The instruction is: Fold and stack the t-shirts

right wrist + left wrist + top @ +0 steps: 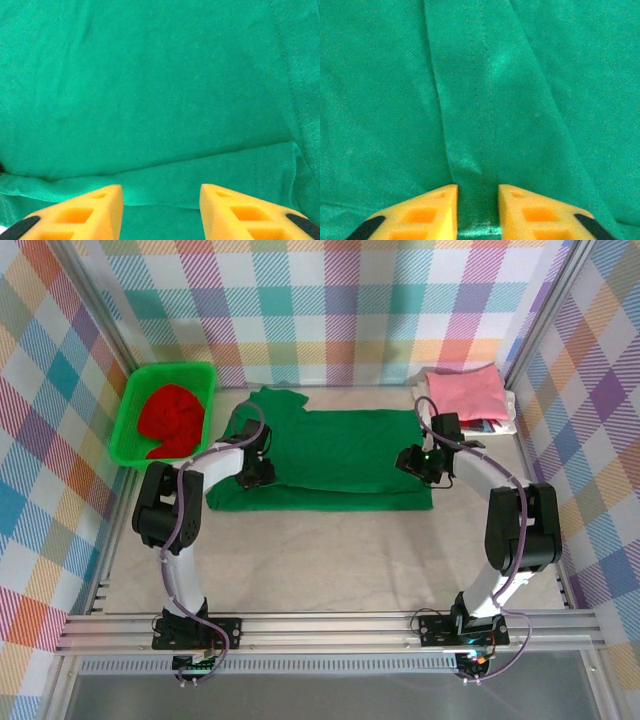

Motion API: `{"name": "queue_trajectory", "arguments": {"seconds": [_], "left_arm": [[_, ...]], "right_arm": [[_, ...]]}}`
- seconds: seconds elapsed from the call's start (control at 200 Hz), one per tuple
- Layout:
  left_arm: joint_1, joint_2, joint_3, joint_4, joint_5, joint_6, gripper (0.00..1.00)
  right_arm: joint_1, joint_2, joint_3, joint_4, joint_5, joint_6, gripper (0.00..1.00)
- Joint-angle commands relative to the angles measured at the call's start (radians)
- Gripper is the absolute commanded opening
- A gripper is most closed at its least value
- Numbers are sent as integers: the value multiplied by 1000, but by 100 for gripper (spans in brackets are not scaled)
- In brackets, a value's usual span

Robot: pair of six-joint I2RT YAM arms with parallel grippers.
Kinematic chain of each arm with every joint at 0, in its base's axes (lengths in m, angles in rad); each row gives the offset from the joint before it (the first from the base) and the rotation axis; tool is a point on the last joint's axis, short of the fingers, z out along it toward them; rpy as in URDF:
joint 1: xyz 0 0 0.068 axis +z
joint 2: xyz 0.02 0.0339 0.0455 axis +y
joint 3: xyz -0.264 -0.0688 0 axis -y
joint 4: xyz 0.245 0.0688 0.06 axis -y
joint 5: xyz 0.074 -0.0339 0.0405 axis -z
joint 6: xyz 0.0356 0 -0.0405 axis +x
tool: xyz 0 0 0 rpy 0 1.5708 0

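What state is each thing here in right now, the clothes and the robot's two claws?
dark green t-shirt: spread on the table, partly folded.
red t-shirt: crumpled in the green basket.
pink t-shirt: folded, at the far right.
left gripper: closing on a ridge of the dark green t-shirt.
right gripper: open over its hem.

No readable writing anywhere.

No word, label, brand mark, number or sign can be made out on the dark green t-shirt [340, 455], whose cloth is plain with only stitched seams in both wrist views. The same goes for the red t-shirt [172, 418], the pink t-shirt [465, 392], the green basket [127, 418] and the plaid walls [330, 310]. Small fittings at the arm bases are too tiny to read.
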Motion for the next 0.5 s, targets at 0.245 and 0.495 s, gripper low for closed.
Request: {"name": "queue_trajectory", "arguments": {"seconds": [0.245,0.495], "left_arm": [[-1,-9,43,-4,-56,1,0],[-14,-10,81,-10,-81,1,0]], "right_arm": [[-1,17,29,15,-14,1,46],[-1,13,31,9,-11,-2,46]]}}
